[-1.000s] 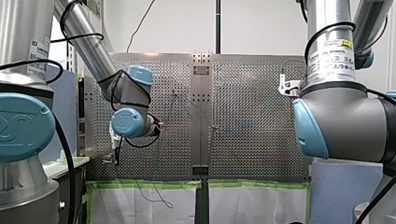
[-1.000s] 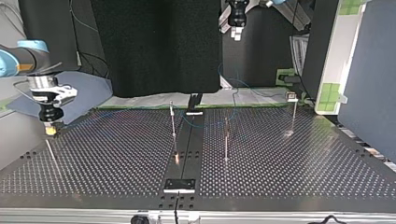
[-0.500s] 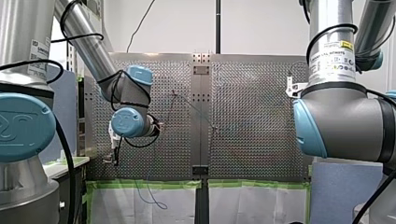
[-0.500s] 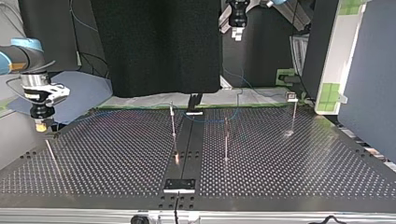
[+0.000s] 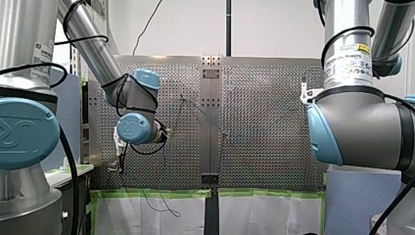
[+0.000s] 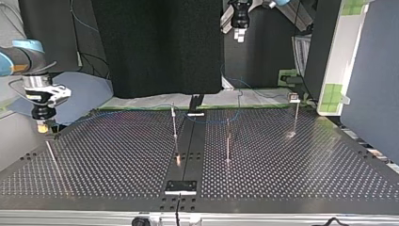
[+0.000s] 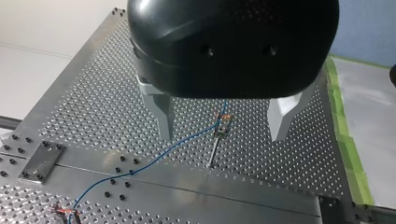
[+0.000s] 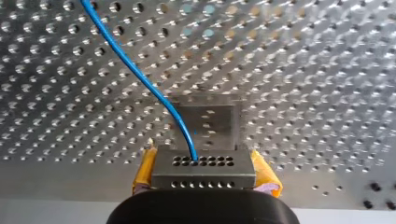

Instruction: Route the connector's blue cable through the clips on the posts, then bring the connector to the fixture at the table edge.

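Table: perforated metal table (image 6: 117, 155). In the top view a dark strip (image 6: 190, 146) runs down its middle to a bracket (image 6: 180, 187) at bottom centre. Green tape (image 6: 141, 107) lines the far edge.
Room: a black panel (image 6: 157, 47) fills the upper centre of the top view and a blue panel (image 6: 371, 80) stands at right. In the front view a white sheet (image 5: 274, 215) hangs along the bottom.
Posts: thin posts (image 6: 228, 141) stand upright at mid-frame in the top view. At lower left is a slanted rod (image 6: 51, 153); whether it stands or lies cannot be told.
Right gripper: right gripper (image 6: 43, 127) sits at mid-left of the top view, low over the table corner. Its yellow pads (image 8: 144, 170) are clamped on the connector (image 8: 204, 167).
Connector: held just short of a grey block (image 8: 208, 119) on the table; contact cannot be told.
Cable: the blue cable (image 8: 135, 70) leaves the connector's upper row of holes and meets a clip (image 7: 222, 128) on a post under the left gripper (image 7: 223, 126).
Left gripper: high above the table, metal fingers (image 7: 163, 119) spread wide.
Obstruction: in the front view the right arm (image 5: 362, 127) covers the table's right side and the left arm (image 5: 134, 117) part of its left.
Hard to make out: the cable is only a faint line in the top view.
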`<action>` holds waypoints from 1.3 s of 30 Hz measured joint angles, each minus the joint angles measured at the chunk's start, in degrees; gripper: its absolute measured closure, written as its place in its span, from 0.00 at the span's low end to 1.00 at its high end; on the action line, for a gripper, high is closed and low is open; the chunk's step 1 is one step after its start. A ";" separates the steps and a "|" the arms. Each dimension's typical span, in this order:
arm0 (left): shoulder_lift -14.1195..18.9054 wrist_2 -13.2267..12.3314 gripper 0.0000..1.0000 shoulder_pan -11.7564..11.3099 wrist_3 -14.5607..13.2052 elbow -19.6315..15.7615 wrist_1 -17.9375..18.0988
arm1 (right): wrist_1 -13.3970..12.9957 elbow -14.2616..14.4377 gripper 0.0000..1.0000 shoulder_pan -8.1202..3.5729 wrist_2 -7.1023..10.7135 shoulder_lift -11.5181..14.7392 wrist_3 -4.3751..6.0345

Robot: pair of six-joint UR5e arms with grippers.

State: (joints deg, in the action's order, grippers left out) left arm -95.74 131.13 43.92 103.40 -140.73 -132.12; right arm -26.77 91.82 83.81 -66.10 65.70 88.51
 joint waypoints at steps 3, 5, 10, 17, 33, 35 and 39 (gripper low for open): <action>0.00 -0.03 0.00 -0.11 -0.10 0.02 -0.05 | -0.06 -0.18 1.00 0.06 0.07 -0.79 -0.70; 0.00 -0.05 0.00 -0.15 -0.11 0.01 -0.06 | -0.35 -0.37 1.00 0.16 0.35 -1.03 -0.78; 0.00 -0.12 0.00 -0.28 -0.13 0.01 -0.05 | -0.86 -1.28 1.00 0.43 1.27 -1.93 -0.80; 0.00 -0.13 0.00 -0.36 -0.13 0.01 -0.08 | -1.77 -2.13 1.00 0.99 2.15 -2.69 -0.69; 0.00 -0.13 0.00 -0.55 -0.30 -0.05 -0.46 | -2.20 -3.51 1.00 1.07 2.13 -2.93 0.71; 0.00 -0.13 0.00 -0.56 -0.33 -0.03 -0.51 | -2.13 -3.61 1.00 0.98 2.16 -2.96 0.87; 0.00 -0.13 0.00 -0.57 -0.38 -0.02 -0.59 | -2.15 -3.67 1.00 0.90 2.20 -2.97 1.03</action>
State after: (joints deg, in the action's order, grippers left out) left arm -95.74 131.00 43.35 103.02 -140.75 -132.71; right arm -28.92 88.14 84.71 -63.91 62.73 89.54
